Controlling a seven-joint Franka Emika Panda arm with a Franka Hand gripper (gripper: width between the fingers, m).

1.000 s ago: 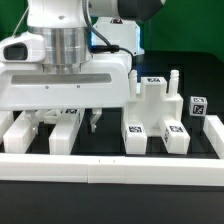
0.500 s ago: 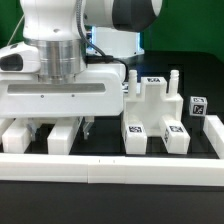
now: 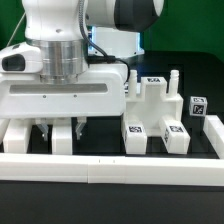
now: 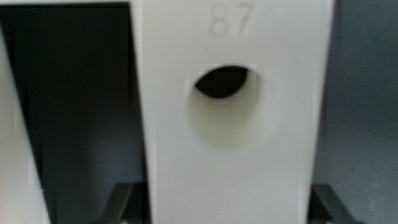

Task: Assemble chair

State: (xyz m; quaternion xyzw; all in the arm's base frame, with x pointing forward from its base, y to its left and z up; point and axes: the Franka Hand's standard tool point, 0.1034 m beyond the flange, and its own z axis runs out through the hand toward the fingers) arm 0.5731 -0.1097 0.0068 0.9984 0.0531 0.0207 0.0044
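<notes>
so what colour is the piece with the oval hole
Plain white: the chunky matte plastic chair piece, its oval hole dark. Wrist view shows it best.

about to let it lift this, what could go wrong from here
The gripper clamps the white part by its sides, and the part runs well beyond the grip, so it may tilt or slip on lifting. The neighbouring white bar on the exterior view's left is another leg of the same part and should lift with it.
</notes>
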